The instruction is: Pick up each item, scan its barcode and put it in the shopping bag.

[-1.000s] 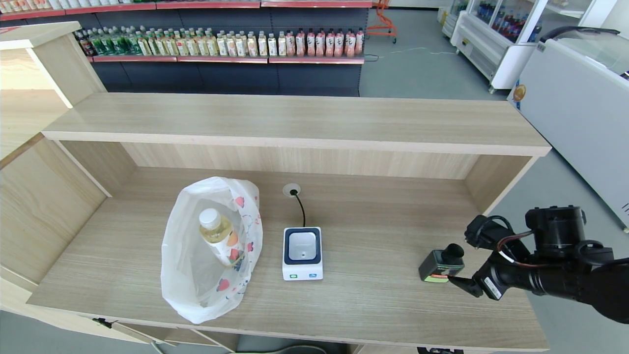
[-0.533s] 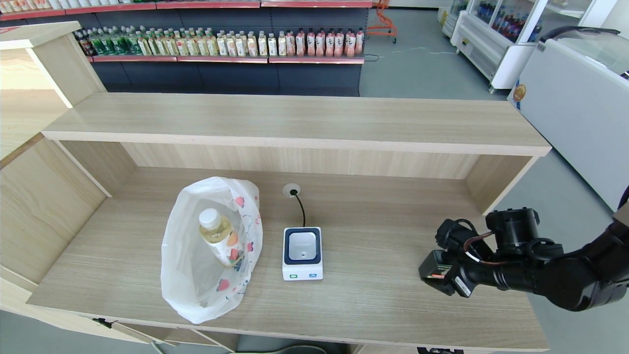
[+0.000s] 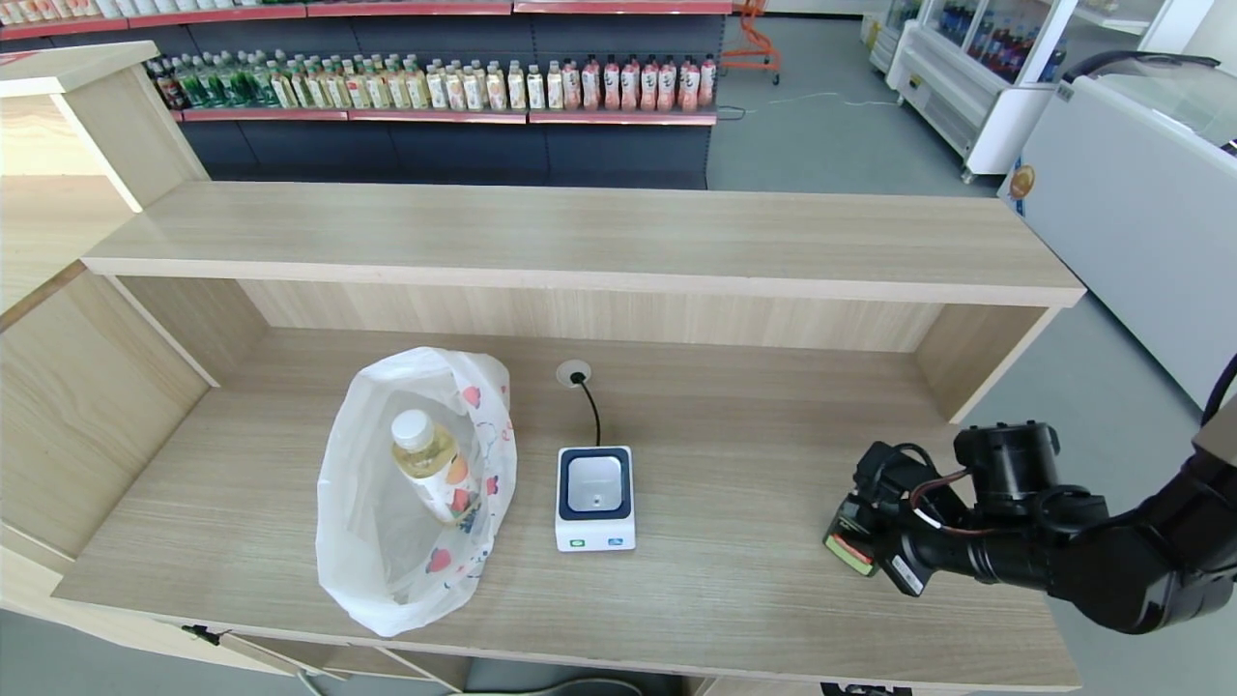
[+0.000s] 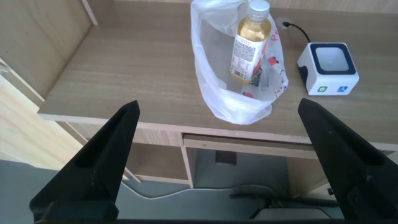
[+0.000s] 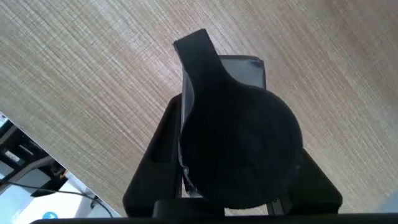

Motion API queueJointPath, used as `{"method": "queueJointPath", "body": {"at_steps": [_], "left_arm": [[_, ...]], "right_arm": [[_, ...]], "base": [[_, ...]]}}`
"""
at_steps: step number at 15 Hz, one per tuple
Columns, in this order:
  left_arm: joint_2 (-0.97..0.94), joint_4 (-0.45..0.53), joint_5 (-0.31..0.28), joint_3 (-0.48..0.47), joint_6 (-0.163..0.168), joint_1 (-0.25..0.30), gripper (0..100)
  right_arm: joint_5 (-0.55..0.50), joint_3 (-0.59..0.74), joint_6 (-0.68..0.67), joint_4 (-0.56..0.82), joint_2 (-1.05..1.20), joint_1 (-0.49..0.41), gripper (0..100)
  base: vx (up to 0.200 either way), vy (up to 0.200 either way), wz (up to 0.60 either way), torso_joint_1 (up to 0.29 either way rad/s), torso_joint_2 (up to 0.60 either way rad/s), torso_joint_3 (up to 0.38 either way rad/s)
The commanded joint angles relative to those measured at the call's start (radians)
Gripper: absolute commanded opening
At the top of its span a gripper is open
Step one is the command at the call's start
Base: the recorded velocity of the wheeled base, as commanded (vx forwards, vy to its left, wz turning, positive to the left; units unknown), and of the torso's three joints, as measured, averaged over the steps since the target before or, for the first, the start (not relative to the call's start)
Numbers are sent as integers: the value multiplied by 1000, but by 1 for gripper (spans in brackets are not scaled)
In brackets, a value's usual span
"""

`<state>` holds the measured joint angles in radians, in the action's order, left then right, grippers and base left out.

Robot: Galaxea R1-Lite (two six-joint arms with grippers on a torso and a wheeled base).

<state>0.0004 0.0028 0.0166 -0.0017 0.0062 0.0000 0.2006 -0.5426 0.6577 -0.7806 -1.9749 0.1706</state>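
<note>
The right end effector [image 3: 863, 541] grips a small dark box with a red-and-green label [image 3: 847, 547], tilted, near the wooden desk's [image 3: 734, 599] right edge; a shallow pinch could let it slip or twist, hiding its barcode from the white square scanner [image 3: 595, 498]; the left end effector [image 4: 217, 109] gapes wide.

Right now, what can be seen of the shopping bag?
The shopping bag is thin white plastic, translucent, printed with small red fruit shapes. It lies slumped on the wooden counter, mouth gaping open, left of the scanner and apart from it. Inside rests one tilted bottle with a white cap and pale yellow drink.
</note>
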Motion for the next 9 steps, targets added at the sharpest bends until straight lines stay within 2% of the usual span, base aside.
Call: {"method": "queueJointPath", "body": {"at_steps": [1,3,5,7,8,9], "left_arm": [[0,0,0,0,0,0,100],[0,0,0,0,0,0,100],[0,0,0,0,0,0,100],[0,0,0,2,0,0,100],[0,0,0,0,0,0,100],[0,0,0,2,0,0,100]], "right_arm": [[2,81,-4,-72,91,-7,0],[-1,177,30,-180,249,-33,0],[0,207,122,-190,360,-77,0],[36,213,333,-200,390,-114,0],[85,213,378,-200,389,-128,0],[316,207,540,-200,376,-175,0]], "base": [[0,0,0,0,0,0],[0,0,0,0,0,0],[0,0,0,0,0,0],[0,0,0,0,0,0],[0,0,0,0,0,0],[0,0,0,0,0,0]]}}
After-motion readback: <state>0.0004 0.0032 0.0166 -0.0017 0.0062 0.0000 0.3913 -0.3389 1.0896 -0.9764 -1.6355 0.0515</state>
